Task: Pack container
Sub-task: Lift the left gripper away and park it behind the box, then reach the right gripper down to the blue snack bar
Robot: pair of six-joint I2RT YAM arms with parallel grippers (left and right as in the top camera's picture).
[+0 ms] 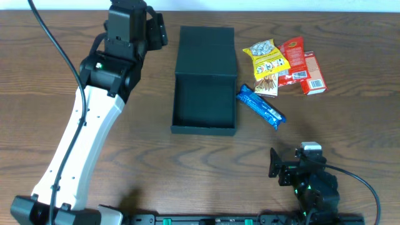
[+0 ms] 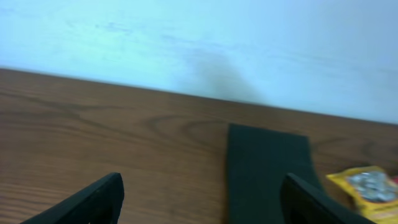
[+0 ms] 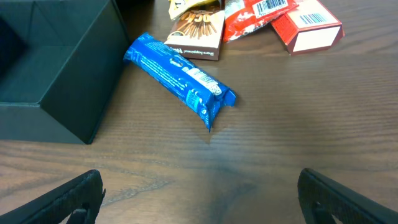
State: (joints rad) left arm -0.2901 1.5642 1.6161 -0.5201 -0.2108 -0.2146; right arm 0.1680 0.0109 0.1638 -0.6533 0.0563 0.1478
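The black container [image 1: 205, 103] stands open in the middle of the table, its flap lid [image 1: 206, 47] folded back. It looks empty. My left gripper [image 1: 153, 28] is open and empty, hovering left of the lid; the left wrist view shows its fingers [image 2: 202, 205] with the lid [image 2: 267, 168] to the right. My right gripper [image 1: 298, 160] is open and empty at the front right. Its wrist view shows the fingers [image 3: 205, 199] low over bare table, with a blue snack bar [image 3: 180, 78] and the container's corner [image 3: 56, 74] ahead.
Snacks lie right of the container: the blue bar [image 1: 261, 106], a yellow packet [image 1: 267, 59], a brown stick-snack box [image 1: 265, 86], a red packet [image 1: 292, 56] and a small red carton [image 1: 314, 74]. A white wall [image 2: 199, 43] runs behind the table.
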